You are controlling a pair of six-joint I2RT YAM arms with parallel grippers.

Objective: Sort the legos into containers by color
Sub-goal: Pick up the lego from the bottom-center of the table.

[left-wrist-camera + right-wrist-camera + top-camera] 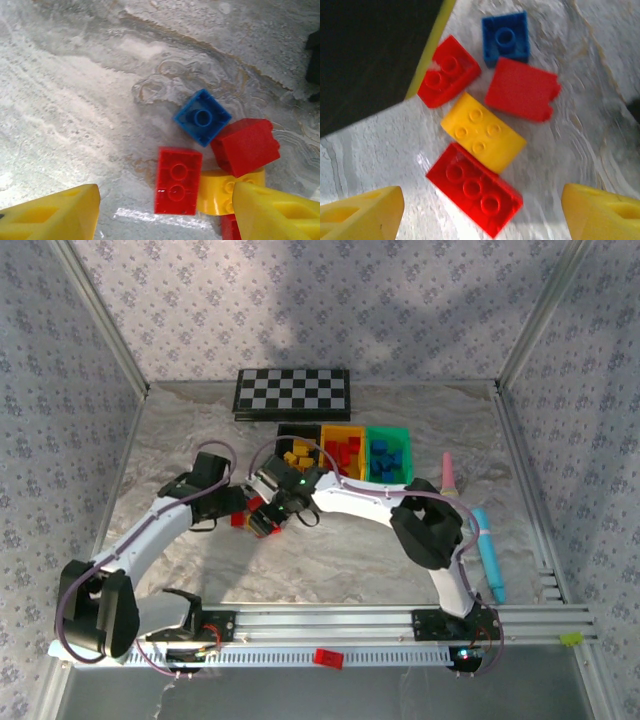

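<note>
The left gripper (166,200) had its two yellow fingers (55,215) spread wide apart, and it held nothing. The right gripper (482,200) had its two yellow fingers (605,210) spread wide too, and it also held nothing. Both hung over one little heap of five bricks on the marble table (75,100).

In the right wrist view, a long red brick (475,187) lay between the fingers at the bottom. The one yellow brick (482,132), with four studs, touched it just above. Higher up, a red brick with two studs (447,72) sat at the upper left. A red brick tipped on its side (520,90) sat at the upper right, and the one blue brick (505,37) was at the top. That made three red, one yellow and one blue.

In the top view, three bins stood in a row, side by side, above the heap. The black bin (300,428) on the left had yellow bricks (297,455) in it. The yellow bin (343,428) in the middle had red bricks (345,452). The green bin (390,430) on the right had blue bricks (388,458). Those bricks were too small to count. A stray red brick (327,658) lay on the metal rail (400,625) at the bottom of the frame.
</note>
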